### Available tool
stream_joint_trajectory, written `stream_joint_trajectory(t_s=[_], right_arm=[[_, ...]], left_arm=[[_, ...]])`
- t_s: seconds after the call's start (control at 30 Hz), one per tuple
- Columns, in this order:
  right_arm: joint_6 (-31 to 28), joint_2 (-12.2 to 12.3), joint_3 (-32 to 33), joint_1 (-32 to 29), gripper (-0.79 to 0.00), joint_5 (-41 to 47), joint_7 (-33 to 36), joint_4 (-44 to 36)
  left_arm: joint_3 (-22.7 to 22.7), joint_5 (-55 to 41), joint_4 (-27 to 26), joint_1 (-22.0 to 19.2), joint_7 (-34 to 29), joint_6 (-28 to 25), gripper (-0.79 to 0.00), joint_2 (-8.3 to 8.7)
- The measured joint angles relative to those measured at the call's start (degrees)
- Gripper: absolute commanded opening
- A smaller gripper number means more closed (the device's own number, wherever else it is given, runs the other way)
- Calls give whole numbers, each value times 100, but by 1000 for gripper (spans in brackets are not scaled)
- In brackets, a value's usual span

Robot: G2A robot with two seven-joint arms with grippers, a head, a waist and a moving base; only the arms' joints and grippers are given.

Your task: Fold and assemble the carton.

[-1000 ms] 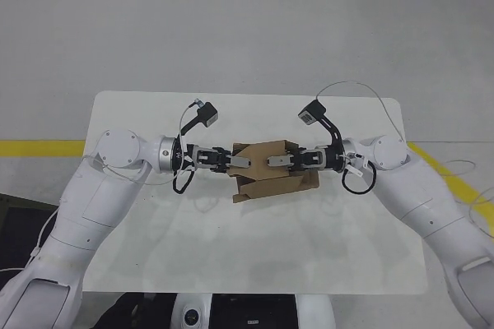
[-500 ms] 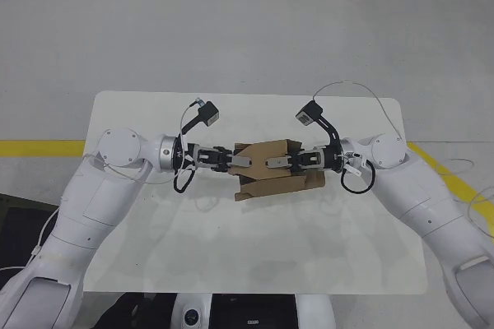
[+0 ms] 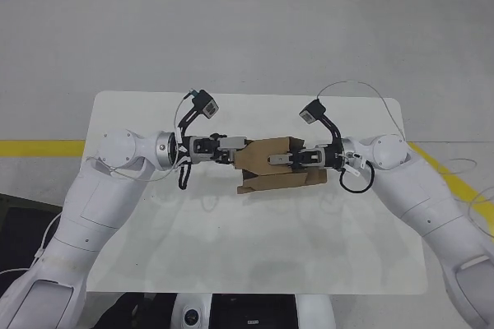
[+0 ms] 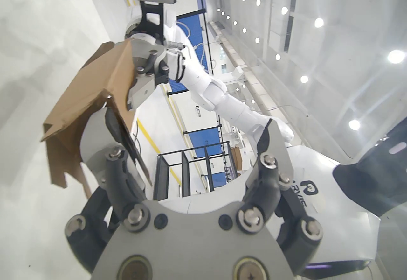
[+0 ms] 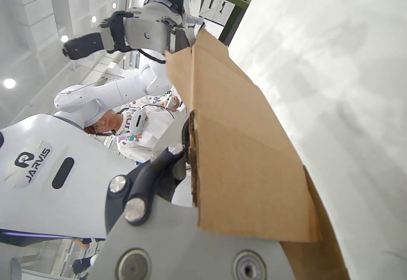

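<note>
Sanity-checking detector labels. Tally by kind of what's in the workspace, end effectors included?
carton: 1
end effector: 2 (left end effector, right end effector)
table: 1
Total: 4

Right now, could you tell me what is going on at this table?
The robot holds a brown carton over the white table. The right arm grips one end in shut jaws. The left arm's jaws stand open, one finger against the other end. The carton is only partly folded.
</note>
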Motion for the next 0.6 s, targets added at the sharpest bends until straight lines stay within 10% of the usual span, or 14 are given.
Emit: stream_joint_trajectory(t_s=[0.6], right_arm=[[-285, -75, -189, 101, -785, -149, -285, -11]], left_arm=[[262, -86, -64, -156, 114, -19, 0, -151]])
